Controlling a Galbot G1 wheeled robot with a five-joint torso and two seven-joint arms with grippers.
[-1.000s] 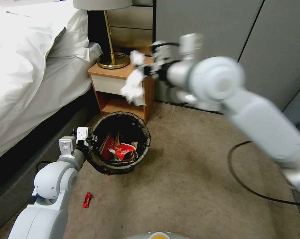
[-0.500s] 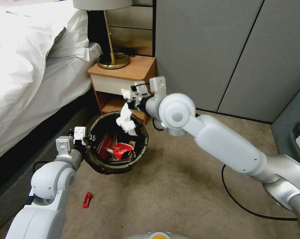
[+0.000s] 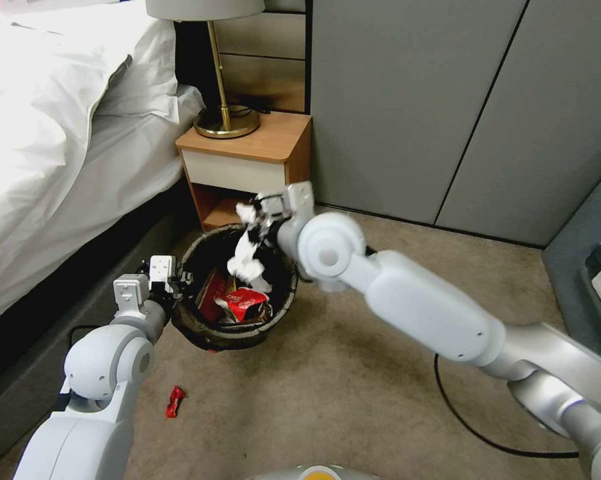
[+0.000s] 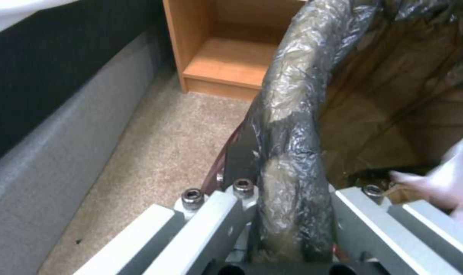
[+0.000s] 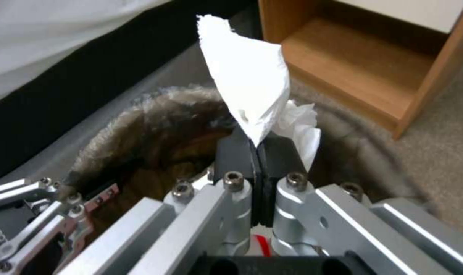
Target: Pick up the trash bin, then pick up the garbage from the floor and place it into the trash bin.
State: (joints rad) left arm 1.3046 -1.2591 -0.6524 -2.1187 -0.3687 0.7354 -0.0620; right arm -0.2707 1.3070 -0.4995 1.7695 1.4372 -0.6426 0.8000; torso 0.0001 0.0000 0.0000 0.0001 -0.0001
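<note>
Two grippers were engaged at this stage. The left gripper (image 3: 170, 280) was clamped on the rim of the trash bin (image 3: 207, 330), its fingers closed over the dark bag liner (image 4: 292, 126) folded across the edge, so that the bin was held just beside the bed base and in front of the nightstand (image 3: 247, 167). The right gripper (image 3: 259, 220) was positioned above the far side of the bin's mouth, its black pads (image 5: 241, 152) pressed together on a white tissue (image 3: 246, 257), which hung down into the opening. Red-and-white wrappers (image 3: 244, 303) were already lodged inside the bin. The step in hand was judged to be the depositing of the tissue. The next move was judged to call for the right fingers to be parted while the tissue was held over the opening, so that it would fall clear of the rim. One small red wrapper (image 3: 174, 401) was left lying on the carpet (image 3: 354, 413), near the left arm, and remained to be collected.
</note>
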